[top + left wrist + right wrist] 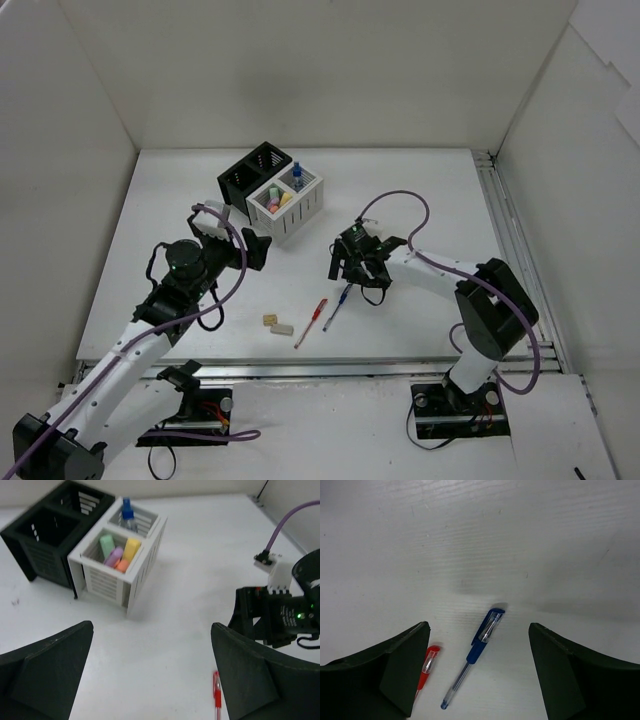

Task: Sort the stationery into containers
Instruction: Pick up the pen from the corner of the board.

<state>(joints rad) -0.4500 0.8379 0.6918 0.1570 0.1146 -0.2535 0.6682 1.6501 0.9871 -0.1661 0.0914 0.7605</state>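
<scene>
Blue pen [476, 647] lies flat on the tabletop [470, 540] between the parted jaws of your right claw [477, 627], its long axis nearly crosswise to their closing line, cap end farthest, so a straight descent should suit.

So I've got the white organiser box [290, 205] sitting side by side with the black one [250, 172]. Green, pink, yellow and orange markers [119, 555] are piled in its near compartment, and the blue-capped bottle [128, 517] stands upright in the far one. The red pen [311, 322], blue pen [476, 650] and two beige erasers [281, 328] lie flat on the table [420, 200].
</scene>
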